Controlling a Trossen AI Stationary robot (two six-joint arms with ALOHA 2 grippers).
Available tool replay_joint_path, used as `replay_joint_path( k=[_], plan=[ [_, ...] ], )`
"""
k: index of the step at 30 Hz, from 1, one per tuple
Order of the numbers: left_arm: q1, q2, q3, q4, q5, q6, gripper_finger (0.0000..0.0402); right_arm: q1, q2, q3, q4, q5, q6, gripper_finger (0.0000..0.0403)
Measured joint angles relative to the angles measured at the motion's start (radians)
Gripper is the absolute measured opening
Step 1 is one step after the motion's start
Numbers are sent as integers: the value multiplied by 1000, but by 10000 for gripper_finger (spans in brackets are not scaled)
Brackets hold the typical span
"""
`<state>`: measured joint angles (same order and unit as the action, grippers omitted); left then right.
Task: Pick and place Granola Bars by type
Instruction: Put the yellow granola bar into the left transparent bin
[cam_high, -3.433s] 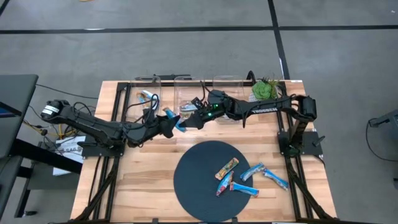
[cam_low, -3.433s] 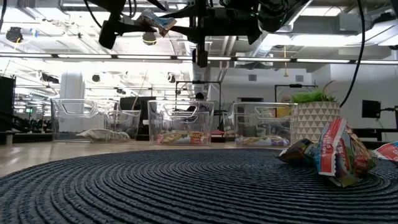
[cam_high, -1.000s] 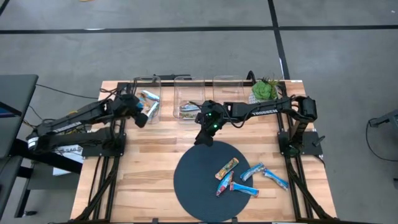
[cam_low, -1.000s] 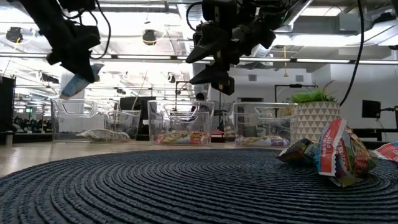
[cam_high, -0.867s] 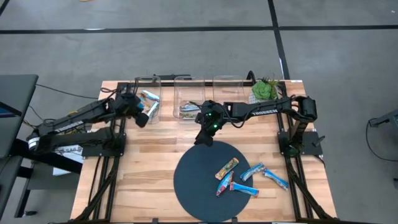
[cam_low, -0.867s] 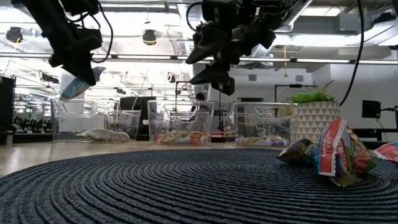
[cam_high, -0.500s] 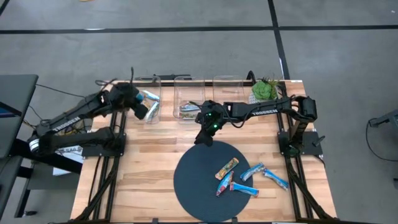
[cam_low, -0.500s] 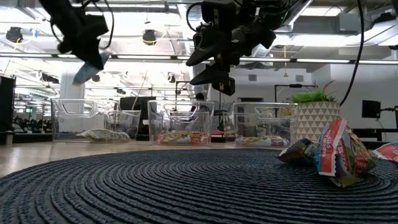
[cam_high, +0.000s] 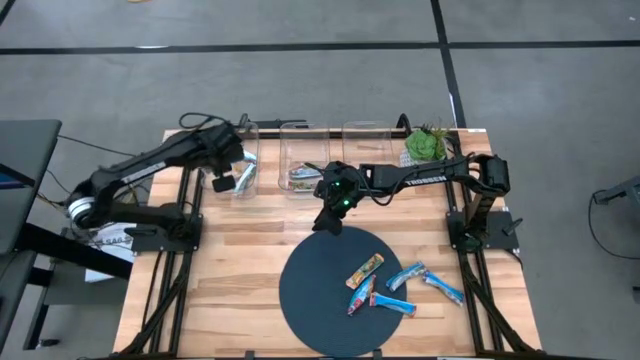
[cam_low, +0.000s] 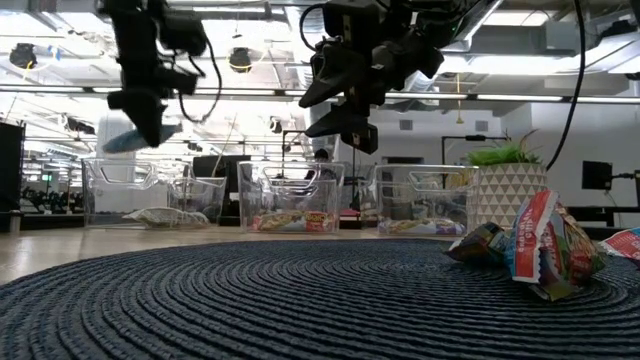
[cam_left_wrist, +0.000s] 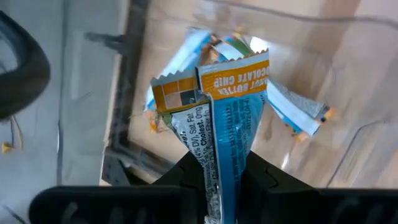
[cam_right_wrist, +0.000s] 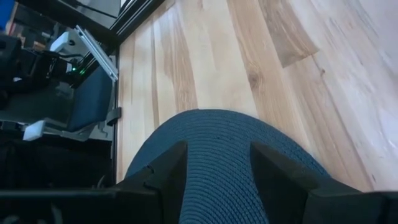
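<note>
Blue bar over far-left bin, ready to drop.
My left gripper (cam_left_wrist: 214, 186) pinches the blue bar (cam_left_wrist: 221, 124); I centre over the bin (cam_high: 243, 172) before releasing. Right gripper (cam_right_wrist: 217, 158) spread wide, empty, over the mat (cam_high: 300, 290).

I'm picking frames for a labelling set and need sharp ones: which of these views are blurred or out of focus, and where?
Left wrist view: the held blue granola bar is fairly crisp, the bars and bin behind it smeared. Low view: the near mat is sharp, the left gripper a dark silhouette against bright ceiling lights. Right wrist view: its own fingers are soft, the wood grain clear. High view: evenly lit, sharp.
</note>
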<state>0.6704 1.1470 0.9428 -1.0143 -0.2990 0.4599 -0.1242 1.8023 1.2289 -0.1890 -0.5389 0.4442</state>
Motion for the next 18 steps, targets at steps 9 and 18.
replay_joint_path(
  k=[9, 18],
  plan=[
    [-1, 167, 0, 0, 8, 157, 43, 0, 0, 0, 0, 16, 0, 164],
    [-2, 277, 0, 26, 59, 177, 43, 0, 0, 0, -1, 17, 0, 165]
  ],
)
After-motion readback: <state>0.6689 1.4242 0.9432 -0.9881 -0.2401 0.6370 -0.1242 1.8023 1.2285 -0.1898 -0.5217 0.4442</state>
